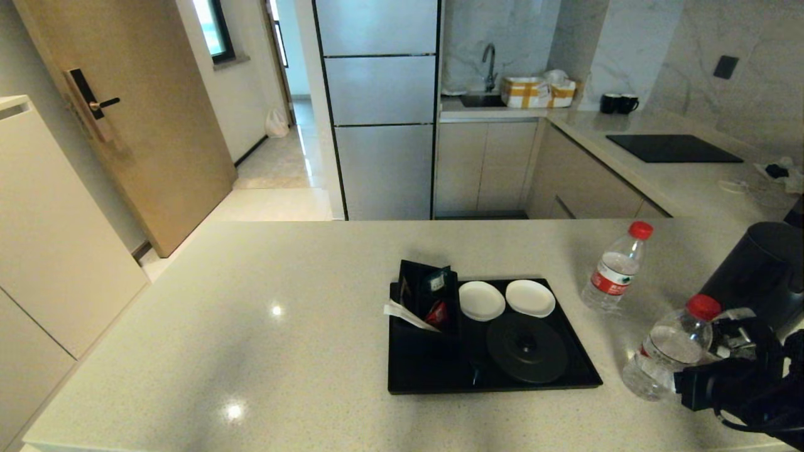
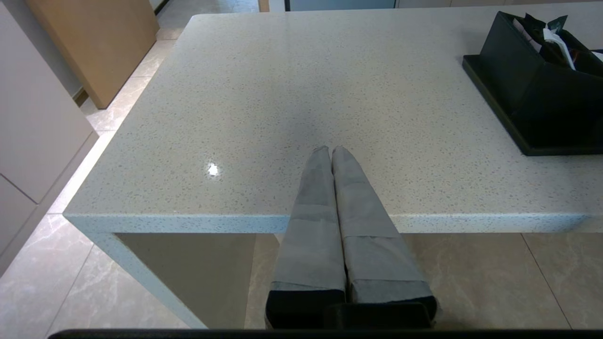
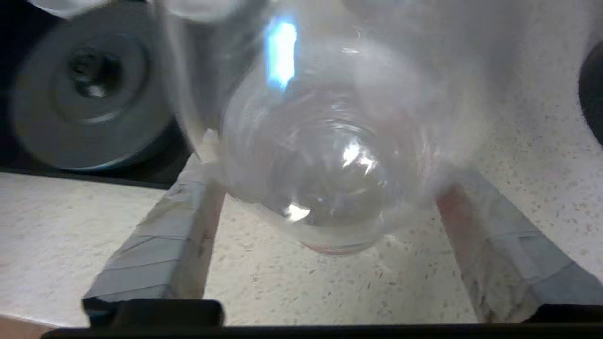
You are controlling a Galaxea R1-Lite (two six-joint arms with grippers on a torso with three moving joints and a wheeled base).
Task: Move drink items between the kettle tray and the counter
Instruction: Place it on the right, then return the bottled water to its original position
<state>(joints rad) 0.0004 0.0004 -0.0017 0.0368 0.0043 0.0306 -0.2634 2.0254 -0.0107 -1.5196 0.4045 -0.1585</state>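
Watching our right gripper (image 3: 325, 226) spread wide around the near water bottle (image 1: 669, 351) standing on the counter (image 1: 251, 326) beside the kettle tray (image 1: 433, 376), left gripper (image 2: 332, 155) pressed shut, we fear one finger clipping and toppling it.

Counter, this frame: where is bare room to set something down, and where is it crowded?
The counter is bare left of the kettle tray, up to its edge. On the tray, only the front-left corner is free. Right of it, two bottles, kettle and right gripper crowd together.
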